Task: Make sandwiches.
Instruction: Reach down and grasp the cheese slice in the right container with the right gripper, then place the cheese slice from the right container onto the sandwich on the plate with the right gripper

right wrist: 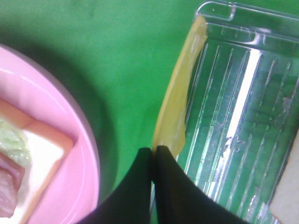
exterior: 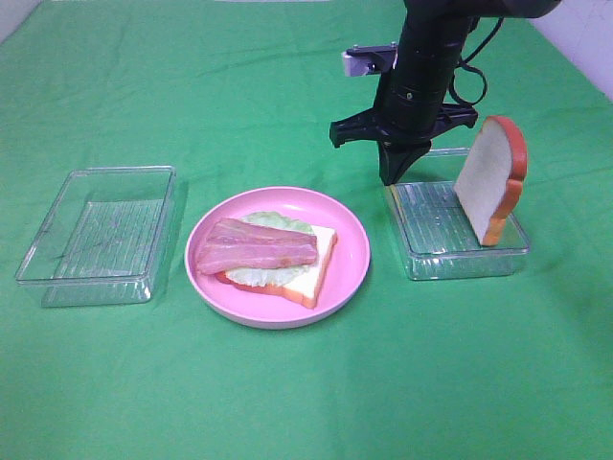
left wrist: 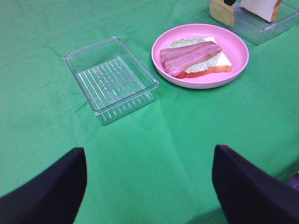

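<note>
1. The right gripper [exterior: 397, 175] points down at the right tray [exterior: 460, 261], at the wall nearest the plate. Its fingers are pressed together on the end of the yellow cheese slice [right wrist: 180, 88], which stands on edge against that wall.
2. The left gripper [left wrist: 149, 151] is spread wide above the green cloth [left wrist: 177, 121], holding nothing.
3. On the pink plate [exterior: 351, 257] lies a bread slice [exterior: 311, 276] topped with lettuce [exterior: 280, 222] and bacon [exterior: 257, 246].
4. A second bread slice [exterior: 490, 179] leans upright in the right tray.
5. The left tray [exterior: 96, 235] sits beside the plate.
</note>
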Robot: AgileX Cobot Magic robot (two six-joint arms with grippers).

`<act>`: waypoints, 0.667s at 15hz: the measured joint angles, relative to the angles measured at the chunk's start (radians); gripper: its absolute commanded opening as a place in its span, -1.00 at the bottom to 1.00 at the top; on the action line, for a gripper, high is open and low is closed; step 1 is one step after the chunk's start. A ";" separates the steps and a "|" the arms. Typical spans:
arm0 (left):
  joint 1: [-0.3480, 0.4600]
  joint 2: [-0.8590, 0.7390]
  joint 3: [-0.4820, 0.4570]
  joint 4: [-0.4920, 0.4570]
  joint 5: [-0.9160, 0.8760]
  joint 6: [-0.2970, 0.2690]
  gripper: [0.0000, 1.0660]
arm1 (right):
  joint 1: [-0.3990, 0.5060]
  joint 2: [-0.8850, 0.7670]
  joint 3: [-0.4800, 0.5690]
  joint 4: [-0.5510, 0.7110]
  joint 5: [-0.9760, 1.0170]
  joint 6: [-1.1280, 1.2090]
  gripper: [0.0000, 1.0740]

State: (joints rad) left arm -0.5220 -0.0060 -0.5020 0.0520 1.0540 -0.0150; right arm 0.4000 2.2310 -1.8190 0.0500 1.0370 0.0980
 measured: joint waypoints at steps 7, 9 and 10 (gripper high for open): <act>0.000 0.000 0.000 0.000 0.000 0.000 0.35 | 0.000 -0.104 0.000 0.004 0.007 0.000 -1.00; 0.000 0.000 0.000 0.000 0.000 0.000 0.35 | 0.000 -0.172 0.000 0.069 0.025 -0.021 -1.00; 0.000 0.000 0.000 0.000 0.000 0.000 0.35 | 0.000 -0.196 0.000 0.119 0.039 -0.047 -1.00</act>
State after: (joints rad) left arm -0.5220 -0.0060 -0.5020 0.0520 1.0540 -0.0150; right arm 0.4000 2.0350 -1.8190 0.1690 1.0760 0.0510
